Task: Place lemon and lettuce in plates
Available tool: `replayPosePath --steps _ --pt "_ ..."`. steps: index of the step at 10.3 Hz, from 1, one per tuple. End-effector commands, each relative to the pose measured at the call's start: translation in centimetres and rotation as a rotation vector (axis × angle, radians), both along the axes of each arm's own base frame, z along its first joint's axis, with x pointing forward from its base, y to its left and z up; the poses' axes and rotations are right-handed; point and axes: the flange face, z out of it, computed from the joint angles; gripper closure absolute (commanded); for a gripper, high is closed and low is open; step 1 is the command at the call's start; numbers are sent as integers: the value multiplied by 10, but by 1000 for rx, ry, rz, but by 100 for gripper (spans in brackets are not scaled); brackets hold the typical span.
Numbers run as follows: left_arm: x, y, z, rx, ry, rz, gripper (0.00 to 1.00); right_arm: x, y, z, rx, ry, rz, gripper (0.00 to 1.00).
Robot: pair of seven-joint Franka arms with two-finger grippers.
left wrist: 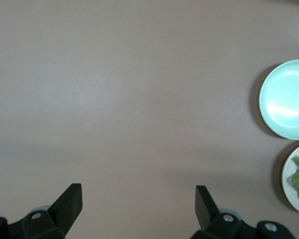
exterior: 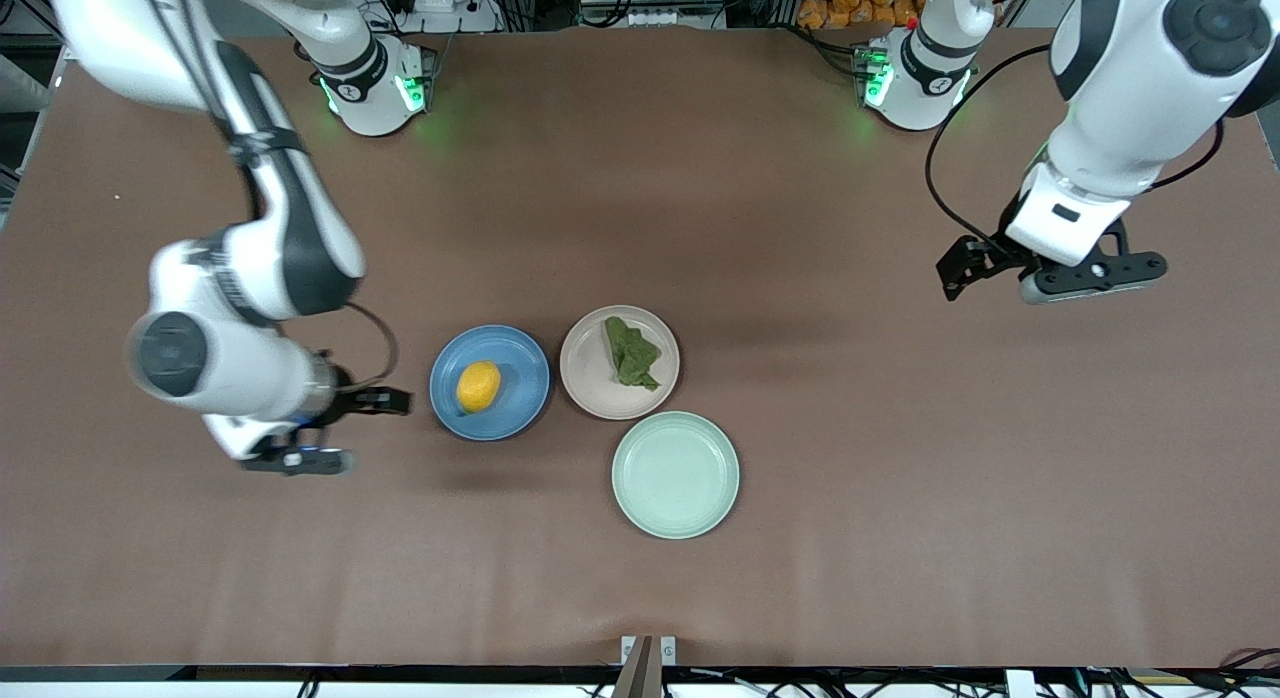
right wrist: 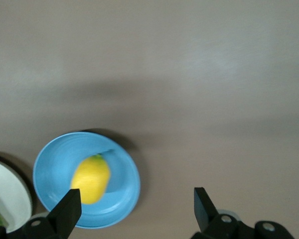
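The lemon lies in the blue plate, its long axis running roughly toward and away from the front camera. The lettuce rests in the beige-pink plate just beside it, stretched along a slant. A mint-green plate sits nearer the camera. The right claw hangs above the counter beside the blue plate, fingers wide apart and empty; its wrist view shows the lemon's green nub. The left claw, spread and empty, hovers toward the left arm's end.
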Motion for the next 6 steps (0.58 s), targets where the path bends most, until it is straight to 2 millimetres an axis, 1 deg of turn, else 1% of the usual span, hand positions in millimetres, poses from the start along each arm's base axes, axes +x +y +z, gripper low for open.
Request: replayPosePath --steps 1,2,3,4,5,6 --pt "7 2 31 -18 -35 -20 0 -3 -40 31 3 -16 7 0" --pt "11 1 39 -15 -24 -22 0 -4 -54 41 3 -29 -8 0" --pt "11 1 49 -15 -21 -27 0 -4 -61 50 -1 -41 -18 0" --pt "10 1 57 -10 -9 -53 0 -4 -72 59 -1 -55 -33 0" --pt "7 2 66 -4 11 -86 0 -4 -83 73 0 -76 -52 0" --pt "4 3 74 7 36 -123 0 -4 -90 82 -3 -78 -60 0"
